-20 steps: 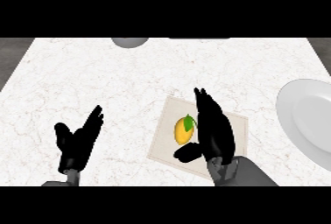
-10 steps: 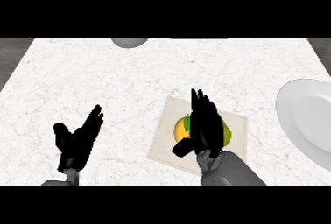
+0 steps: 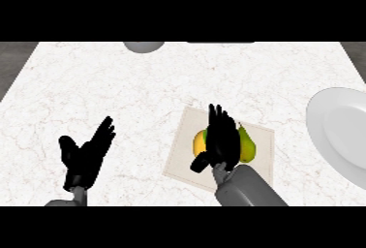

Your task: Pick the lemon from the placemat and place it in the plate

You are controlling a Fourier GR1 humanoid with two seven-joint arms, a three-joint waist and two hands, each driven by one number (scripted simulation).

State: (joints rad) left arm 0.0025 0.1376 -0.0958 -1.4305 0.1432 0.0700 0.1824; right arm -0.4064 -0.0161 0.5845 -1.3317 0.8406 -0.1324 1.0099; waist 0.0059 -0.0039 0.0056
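Note:
A yellow lemon (image 3: 245,146) with a green end lies on a pale square placemat (image 3: 262,161) right of the counter's middle. My right hand (image 3: 223,141) is over the lemon's right side with its fingers straight, pointing away from me, and hides that side. Yellow shows on the left of the hand, and a green pear on the right. A white plate (image 3: 337,131) sits at the right edge, apart from the mat. My left hand (image 3: 85,154) rests open at the lower left, fingers up.
The counter is white marble (image 3: 136,92). A grey round object (image 3: 144,46) is cut off by the far edge, and a dark strip (image 3: 220,42) lies beside it.
My right hand has moved left over the lemon, from beside it to covering its right side. The left hand has stayed still.

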